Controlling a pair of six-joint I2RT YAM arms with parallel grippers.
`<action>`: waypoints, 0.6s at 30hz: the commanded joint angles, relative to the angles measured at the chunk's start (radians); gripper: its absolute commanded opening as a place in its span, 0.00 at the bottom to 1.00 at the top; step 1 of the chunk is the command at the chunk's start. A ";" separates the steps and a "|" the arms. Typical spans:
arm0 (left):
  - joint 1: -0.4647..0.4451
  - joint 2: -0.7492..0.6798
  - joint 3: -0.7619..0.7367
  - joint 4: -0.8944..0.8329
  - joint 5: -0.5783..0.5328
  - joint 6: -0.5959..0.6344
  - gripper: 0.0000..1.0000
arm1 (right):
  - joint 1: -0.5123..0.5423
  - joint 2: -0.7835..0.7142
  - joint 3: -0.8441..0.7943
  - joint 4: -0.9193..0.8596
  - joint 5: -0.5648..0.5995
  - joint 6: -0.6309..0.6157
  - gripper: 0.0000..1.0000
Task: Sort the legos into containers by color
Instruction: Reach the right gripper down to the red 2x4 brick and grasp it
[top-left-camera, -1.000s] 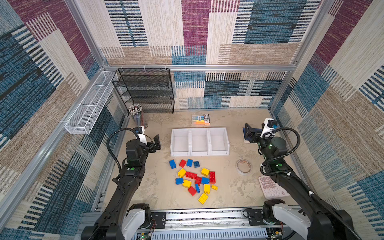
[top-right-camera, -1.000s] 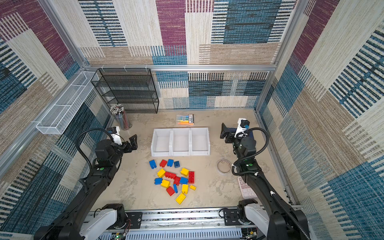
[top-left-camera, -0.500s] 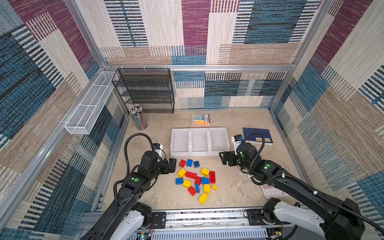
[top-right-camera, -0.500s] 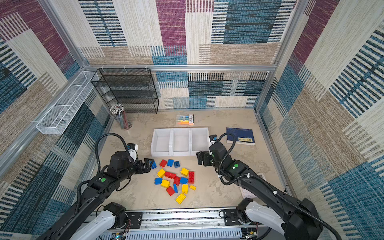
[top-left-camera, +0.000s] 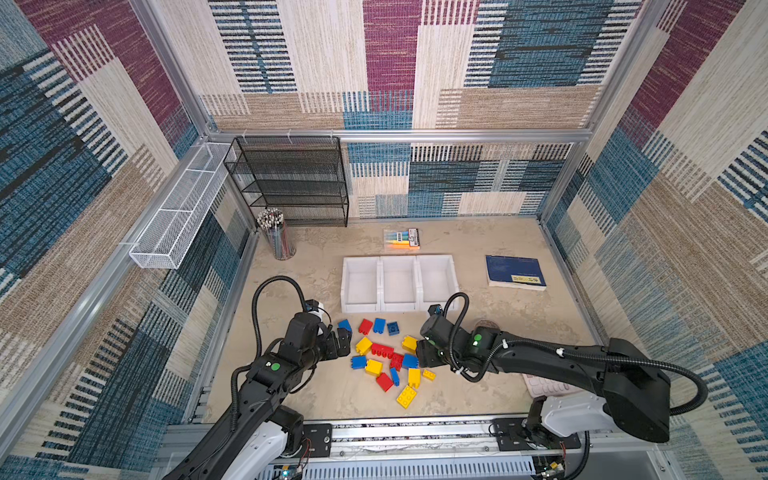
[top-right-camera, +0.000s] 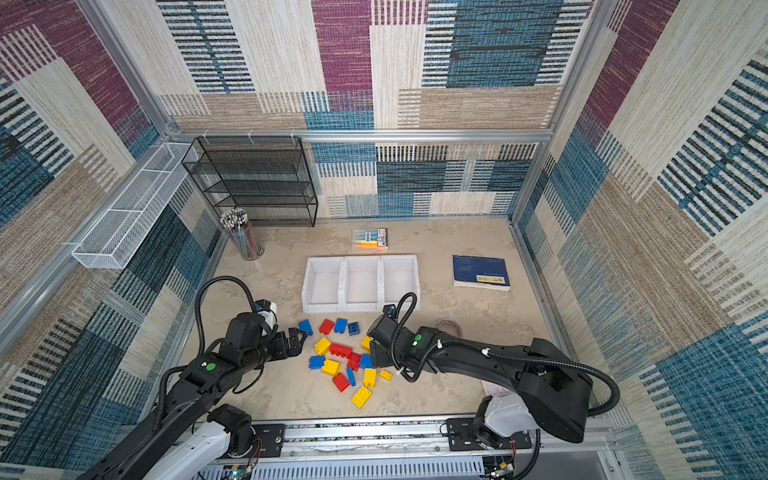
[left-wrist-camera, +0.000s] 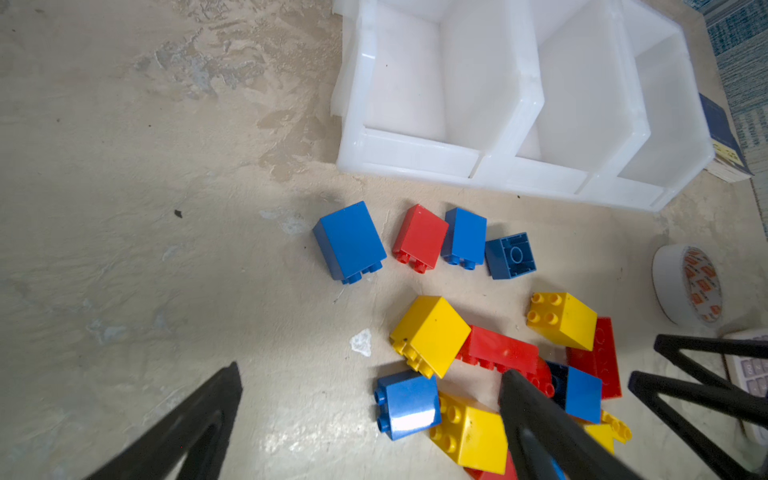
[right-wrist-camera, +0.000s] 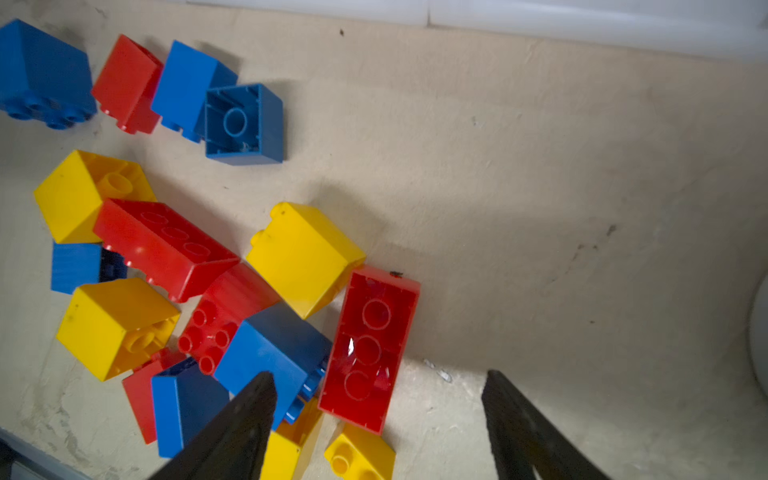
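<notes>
The legos (top-left-camera: 390, 357) (top-right-camera: 345, 361) lie in a loose pile of red, blue and yellow bricks on the table, in front of the containers (top-left-camera: 399, 308) (top-right-camera: 361, 309), three joined white bins with nothing in them. My left gripper (top-left-camera: 341, 338) (left-wrist-camera: 372, 376) hangs open at the pile's left edge, and no brick lies between its fingers. At the pile's right edge my right gripper (top-left-camera: 419, 358) (right-wrist-camera: 380, 376) is open, low over a long red brick (right-wrist-camera: 370, 349) lying studs down. A blue brick (right-wrist-camera: 270, 353) sits by one finger.
A tape roll (top-left-camera: 484, 324) (left-wrist-camera: 685, 286) lies right of the pile and a calculator (top-left-camera: 544, 384) under the right arm. Behind the bins are a highlighter pack (top-left-camera: 402, 239), a pen cup (top-left-camera: 277, 235) and a black rack (top-left-camera: 291, 183), and to their right a blue book.
Both arms have swung in from the table's sides and come down to the pile. The right gripper's jaws have narrowed somewhat. No brick has moved.
</notes>
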 joint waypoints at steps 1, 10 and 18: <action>-0.004 -0.005 -0.005 -0.001 0.006 -0.023 0.99 | 0.006 0.018 0.008 -0.008 0.031 0.075 0.74; -0.005 -0.007 -0.011 -0.001 0.006 -0.023 0.99 | 0.007 0.072 0.024 0.023 0.028 0.088 0.57; -0.006 -0.008 -0.011 -0.002 0.020 -0.026 0.98 | 0.009 0.130 0.048 0.037 0.019 0.069 0.53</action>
